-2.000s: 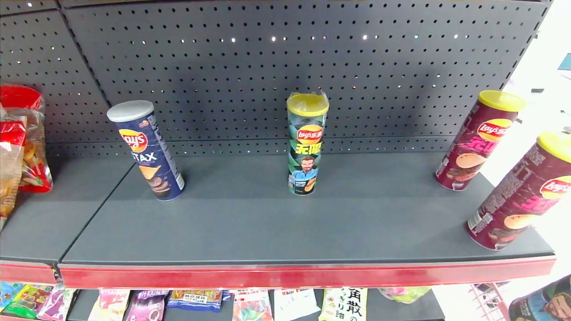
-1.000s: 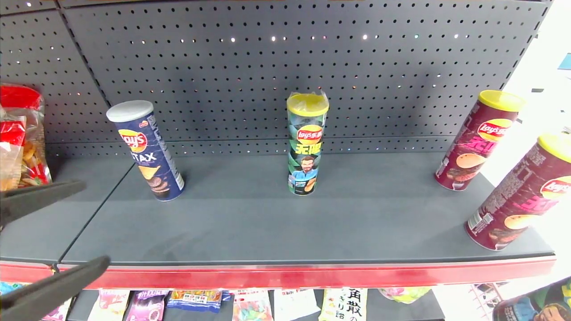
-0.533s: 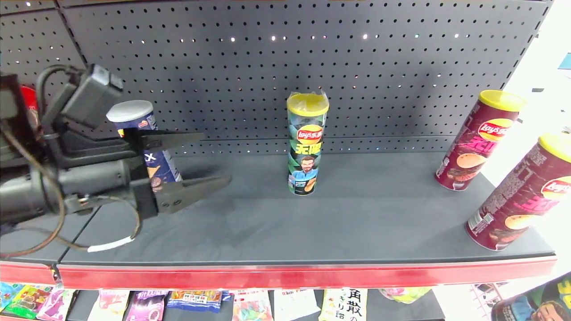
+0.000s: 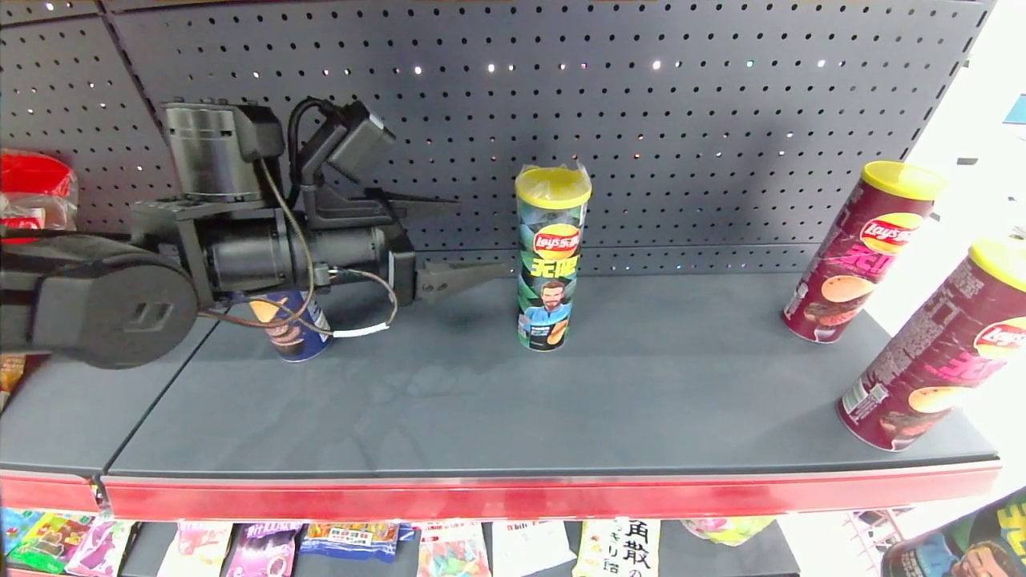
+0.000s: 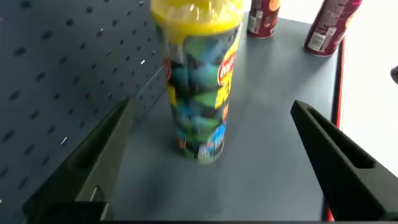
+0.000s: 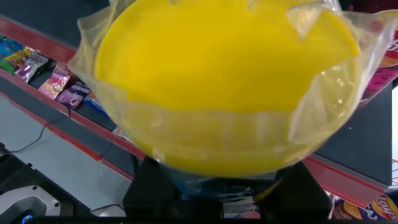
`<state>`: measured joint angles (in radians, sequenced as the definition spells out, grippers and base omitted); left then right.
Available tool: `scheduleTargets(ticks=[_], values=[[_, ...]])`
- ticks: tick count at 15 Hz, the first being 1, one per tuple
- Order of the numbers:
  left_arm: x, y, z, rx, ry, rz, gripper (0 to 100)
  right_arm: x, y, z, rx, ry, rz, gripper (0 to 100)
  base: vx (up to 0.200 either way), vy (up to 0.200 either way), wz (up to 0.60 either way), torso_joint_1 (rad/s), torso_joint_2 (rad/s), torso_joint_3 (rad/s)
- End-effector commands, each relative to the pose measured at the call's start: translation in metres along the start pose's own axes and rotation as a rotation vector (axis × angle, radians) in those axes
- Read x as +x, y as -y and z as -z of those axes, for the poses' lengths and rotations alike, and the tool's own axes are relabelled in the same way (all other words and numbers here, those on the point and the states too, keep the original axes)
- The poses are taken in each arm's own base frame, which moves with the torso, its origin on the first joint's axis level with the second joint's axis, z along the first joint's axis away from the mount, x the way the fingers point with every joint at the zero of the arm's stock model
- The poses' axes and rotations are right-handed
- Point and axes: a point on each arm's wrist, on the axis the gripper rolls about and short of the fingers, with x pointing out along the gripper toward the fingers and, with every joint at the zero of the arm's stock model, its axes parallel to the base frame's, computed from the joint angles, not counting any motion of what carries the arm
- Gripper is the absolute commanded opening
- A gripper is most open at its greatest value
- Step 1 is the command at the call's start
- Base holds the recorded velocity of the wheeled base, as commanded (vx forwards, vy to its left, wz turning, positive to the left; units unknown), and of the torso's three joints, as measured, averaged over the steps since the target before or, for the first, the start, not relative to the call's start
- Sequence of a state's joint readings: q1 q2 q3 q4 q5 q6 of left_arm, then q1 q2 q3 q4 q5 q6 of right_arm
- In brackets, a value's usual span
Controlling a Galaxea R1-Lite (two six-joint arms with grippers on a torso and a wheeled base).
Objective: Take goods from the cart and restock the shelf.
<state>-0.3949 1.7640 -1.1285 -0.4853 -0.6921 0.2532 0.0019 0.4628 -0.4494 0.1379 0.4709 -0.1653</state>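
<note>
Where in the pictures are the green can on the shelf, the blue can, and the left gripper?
green can [image 4: 550, 272], head view, middle of its body.
blue can [image 4: 293, 343], head view, lower body below the arm.
left gripper [image 4: 482, 234], head view, midway between its open fingertips.

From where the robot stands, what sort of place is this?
Most likely a shop or supermarket aisle, or a mock-up of one: a pegboard-backed display shelf with a red front strip, cans of crisps standing on it, and snack packets on the level below.
</note>
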Motion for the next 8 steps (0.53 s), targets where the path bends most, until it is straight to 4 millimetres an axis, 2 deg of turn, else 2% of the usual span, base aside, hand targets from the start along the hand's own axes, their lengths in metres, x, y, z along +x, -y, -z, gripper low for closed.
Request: scheduleTargets(ticks=[1, 5, 8], values=[[0.022, -0.006, 0.011, -0.013, -0.014, 0.028, 100, 0.001, 0.0, 0.0, 0.001, -0.003, 0.0, 0, 0.0, 0.0, 0.0, 0.0, 0.0, 0.0], [0.039, -0.017, 0.015, -0.008, -0.008, 0.032, 100, 0.0, 0.0, 0.0, 0.002, -0.005, 0.009, 0, 0.0, 0.0, 0.0, 0.0, 0.0, 0.0], [0.054, -0.02, 0.01, 0.01, 0.016, 0.047, 100, 0.0, 0.0, 0.0, 0.002, -0.005, 0.009, 0, 0.0, 0.0, 0.0, 0.0, 0.0, 0.0]])
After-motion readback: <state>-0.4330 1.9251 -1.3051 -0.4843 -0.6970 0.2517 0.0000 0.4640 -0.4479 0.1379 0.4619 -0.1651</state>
